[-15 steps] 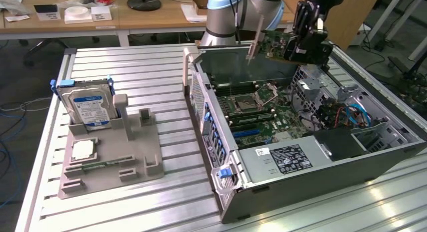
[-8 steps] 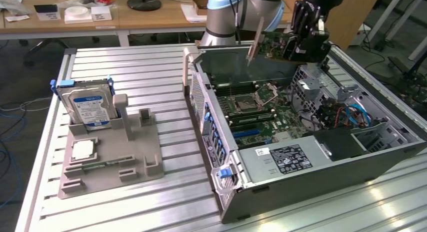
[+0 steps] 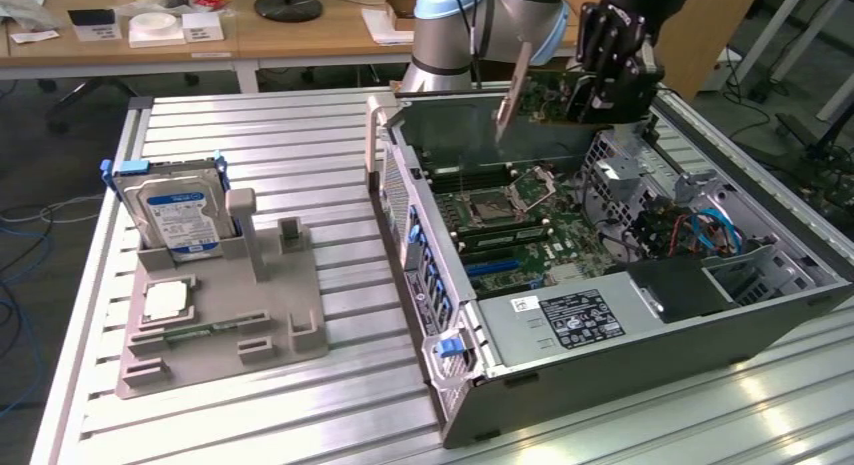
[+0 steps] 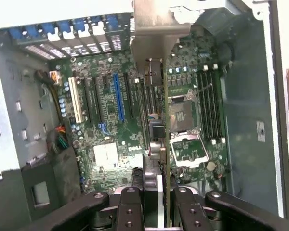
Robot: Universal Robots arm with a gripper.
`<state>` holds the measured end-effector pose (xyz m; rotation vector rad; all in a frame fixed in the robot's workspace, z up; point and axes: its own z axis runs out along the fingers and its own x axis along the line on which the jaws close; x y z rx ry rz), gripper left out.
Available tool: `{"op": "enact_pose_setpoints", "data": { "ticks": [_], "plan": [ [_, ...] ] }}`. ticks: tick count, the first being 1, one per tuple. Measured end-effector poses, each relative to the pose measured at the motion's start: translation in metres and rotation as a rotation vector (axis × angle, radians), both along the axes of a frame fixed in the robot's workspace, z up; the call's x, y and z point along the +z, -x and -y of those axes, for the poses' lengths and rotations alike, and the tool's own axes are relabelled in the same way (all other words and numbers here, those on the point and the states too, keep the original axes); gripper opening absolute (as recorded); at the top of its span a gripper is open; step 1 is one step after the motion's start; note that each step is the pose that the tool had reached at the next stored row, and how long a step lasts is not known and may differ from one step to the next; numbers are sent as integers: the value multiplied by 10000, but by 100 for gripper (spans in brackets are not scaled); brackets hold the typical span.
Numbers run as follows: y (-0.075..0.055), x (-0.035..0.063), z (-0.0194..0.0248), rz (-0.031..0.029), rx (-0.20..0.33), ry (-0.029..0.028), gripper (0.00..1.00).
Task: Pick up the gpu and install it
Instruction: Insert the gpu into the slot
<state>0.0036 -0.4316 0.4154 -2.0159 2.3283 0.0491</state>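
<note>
Wooden desks (image 3: 320,30) are lining the back of the room, and a ribbed aluminium table (image 3: 267,135) is carrying the work. An open grey metal computer case (image 3: 641,360) is lying on its side there, exposing the green motherboard (image 3: 534,255) upward for access. Toward the exterior view's left, a grey moulded fixture tray (image 3: 287,335) is propping a silver hard drive with a blue-and-white label (image 3: 180,215) upright.

The black two-finger gripper (image 3: 594,105) is hanging over the far end of the case. Its fingers (image 4: 135,192) are closing tight on the gpu (image 3: 534,100), a thin dark circuit card with a pale metal end bracket.

The gpu is riding on edge, clear of the board and not yet seated. In the wrist view the card (image 4: 156,134) is appearing edge-on, running between the long blue expansion slot (image 4: 119,96) and the square processor socket (image 4: 183,113).

Judgement: the card is being carried edge-down so that its connector side is facing the slots. The bracket is pointing at the slotted rear wall, where it would fasten. Which slot it is lining up with cannot be told.
</note>
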Motion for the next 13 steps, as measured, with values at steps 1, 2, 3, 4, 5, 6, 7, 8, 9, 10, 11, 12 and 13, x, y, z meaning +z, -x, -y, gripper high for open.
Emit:
{"op": "enact_pose_setpoints", "data": {
  "ticks": [1,2,3,4,5,6,7,8,9,10,11,12,13],
  "plan": [
    [0,-2,0,0,161,1,28],
    [0,-3,1,3,296,1,28],
    [1,-7,5,6,366,-1,28],
    [2,-9,9,6,403,-4,28],
    [5,-10,14,6,456,-2,28],
    [9,-12,19,7,522,-1,28],
    [13,-14,24,8,602,-3,28],
    [16,-17,27,12,666,-4,28],
    [17,-19,27,14,678,-3,28],
    [17,-24,27,15,678,-1,28],
    [18,-37,28,25,678,-1,28],
    [21,-54,28,46,676,-1,28],
    [24,-69,28,67,675,0,28]
  ]
}}
